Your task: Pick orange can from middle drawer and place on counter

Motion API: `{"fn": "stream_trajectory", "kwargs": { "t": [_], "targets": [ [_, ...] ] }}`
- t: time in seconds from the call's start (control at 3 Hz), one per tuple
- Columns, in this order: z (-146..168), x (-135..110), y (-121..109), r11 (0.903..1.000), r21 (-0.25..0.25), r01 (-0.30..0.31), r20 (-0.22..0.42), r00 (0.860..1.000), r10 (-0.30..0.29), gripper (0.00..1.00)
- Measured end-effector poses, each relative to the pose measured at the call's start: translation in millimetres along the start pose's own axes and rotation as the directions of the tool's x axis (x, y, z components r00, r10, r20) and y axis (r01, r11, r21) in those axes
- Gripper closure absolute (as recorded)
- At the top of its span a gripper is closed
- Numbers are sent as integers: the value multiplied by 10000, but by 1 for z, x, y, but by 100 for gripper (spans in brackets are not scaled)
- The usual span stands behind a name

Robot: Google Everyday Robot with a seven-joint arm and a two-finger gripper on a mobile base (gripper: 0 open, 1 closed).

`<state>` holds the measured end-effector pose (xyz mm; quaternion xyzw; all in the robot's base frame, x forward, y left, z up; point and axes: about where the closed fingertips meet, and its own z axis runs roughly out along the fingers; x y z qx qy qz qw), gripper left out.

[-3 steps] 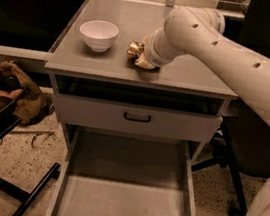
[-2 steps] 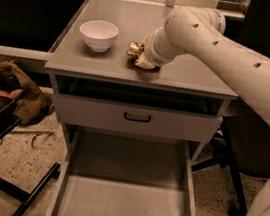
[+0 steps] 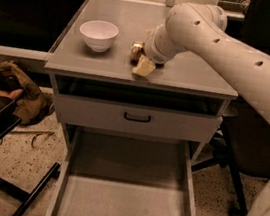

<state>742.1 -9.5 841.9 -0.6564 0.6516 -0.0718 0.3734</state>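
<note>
The orange can (image 3: 136, 49) is on the counter (image 3: 191, 73), near the middle of it and to the right of a white bowl. My gripper (image 3: 141, 59) is down at the counter right against the can, on its right and near side, and hides part of it. The middle drawer (image 3: 121, 199) is pulled out wide at the bottom of the view, and its grey floor shows nothing in it.
A white bowl (image 3: 98, 34) stands on the counter's left part. A shallower drawer front with a black handle (image 3: 137, 117) is closed under the counter. A black chair base (image 3: 235, 196) is at the right; a dark stand (image 3: 1, 125) and a brown bag (image 3: 19, 90) are on the floor at the left.
</note>
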Motion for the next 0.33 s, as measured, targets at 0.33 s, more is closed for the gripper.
{"fn": "stream_trajectory", "kwargs": {
  "t": [0.33],
  "targets": [
    [0, 0, 0, 10000, -1, 0, 0, 10000, 0, 0]
  ]
}}
